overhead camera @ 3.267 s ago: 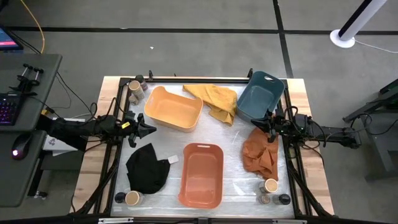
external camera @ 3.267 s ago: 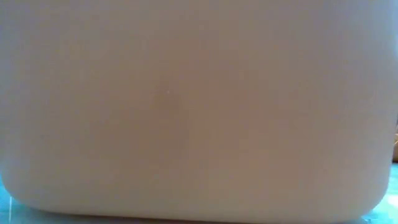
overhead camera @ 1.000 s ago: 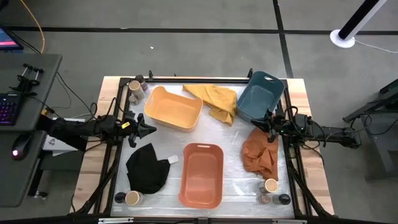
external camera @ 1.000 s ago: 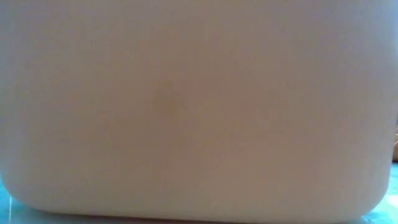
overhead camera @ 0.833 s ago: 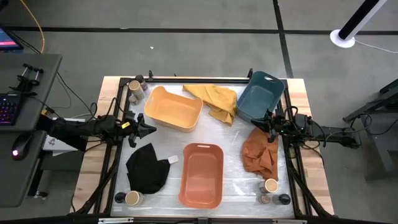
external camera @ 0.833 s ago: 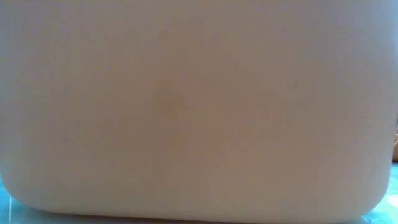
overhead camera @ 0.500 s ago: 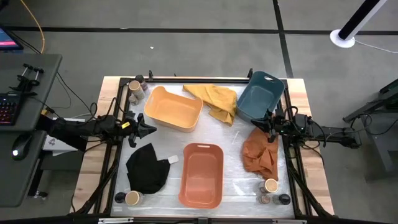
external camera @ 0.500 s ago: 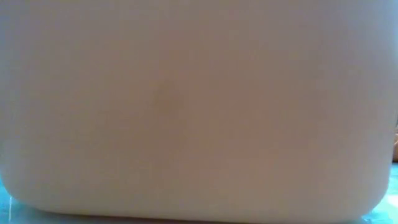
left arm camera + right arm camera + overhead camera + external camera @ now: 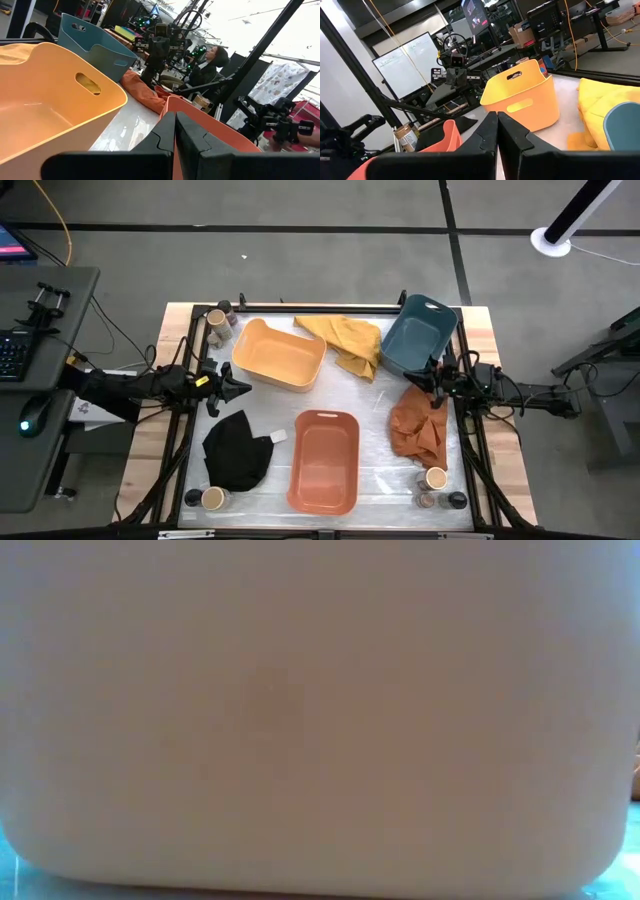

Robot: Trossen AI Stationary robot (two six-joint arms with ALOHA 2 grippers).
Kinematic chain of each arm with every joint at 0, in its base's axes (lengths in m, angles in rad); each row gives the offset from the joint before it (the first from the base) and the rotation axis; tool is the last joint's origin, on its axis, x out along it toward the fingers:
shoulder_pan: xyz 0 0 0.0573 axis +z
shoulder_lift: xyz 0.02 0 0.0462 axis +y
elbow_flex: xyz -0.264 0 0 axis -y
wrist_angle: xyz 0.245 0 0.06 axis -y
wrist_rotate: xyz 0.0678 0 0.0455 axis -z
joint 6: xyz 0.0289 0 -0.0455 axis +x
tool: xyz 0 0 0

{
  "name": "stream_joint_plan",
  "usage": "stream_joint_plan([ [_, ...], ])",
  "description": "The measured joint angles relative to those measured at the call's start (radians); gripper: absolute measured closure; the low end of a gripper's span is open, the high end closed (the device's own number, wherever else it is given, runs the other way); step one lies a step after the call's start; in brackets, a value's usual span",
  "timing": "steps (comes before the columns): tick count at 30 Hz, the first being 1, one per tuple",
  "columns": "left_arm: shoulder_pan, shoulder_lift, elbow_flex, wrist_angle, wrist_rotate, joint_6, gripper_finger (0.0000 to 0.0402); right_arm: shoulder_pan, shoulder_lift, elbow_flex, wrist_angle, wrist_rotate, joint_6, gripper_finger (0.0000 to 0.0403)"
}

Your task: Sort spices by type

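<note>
The spices stand in three groups of small jars at the table's corners. At the far left are a tan-topped jar, a dark one and a small grey-topped one. At the near left are a tan-topped jar and a dark one. At the near right are a tan-topped jar and two dark ones. My left gripper is shut and empty at the left edge. My right gripper is shut and empty at the right edge, above the orange cloth.
A yellow tub sits far left, an orange tub near the middle and a blue tub far right. A yellow cloth, an orange cloth and a black cloth lie between them. The orange tub's wall fills the low view.
</note>
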Motion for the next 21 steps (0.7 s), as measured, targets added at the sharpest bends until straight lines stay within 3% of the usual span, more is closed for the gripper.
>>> stream_joint_plan([
  [7, 0.000, 0.000, 0.000, 0.000, 0.000, 0.000, 0.0401, -0.002, 0.008, 0.000, 0.281, 0.178, 0.445, 0.0402],
  [10, 0.000, 0.000, 0.000, 0.000, 0.000, 0.000, 0.0401, 0.000, 0.052, 0.012, 0.534, 0.075, 0.441, 0.0402],
  [12, 0.000, 0.000, 0.000, 0.000, 0.000, 0.000, 0.0401, 0.000, 0.113, 0.084, 0.592, 0.013, 0.377, 0.0402],
  [14, 0.000, 0.000, 0.000, 0.000, 0.000, 0.000, 0.0401, 0.000, 0.174, 0.197, 0.504, -0.048, 0.293, 0.0398],
  [17, 0.000, 0.000, 0.000, 0.000, 0.000, 0.000, 0.0401, 0.000, 0.300, 0.428, 0.097, -0.159, 0.171, 0.0370],
  [21, 0.000, 0.000, 0.000, 0.000, 0.000, 0.000, 0.0401, 0.013, 0.510, 0.751, -0.433, -0.321, 0.049, 0.0297],
])
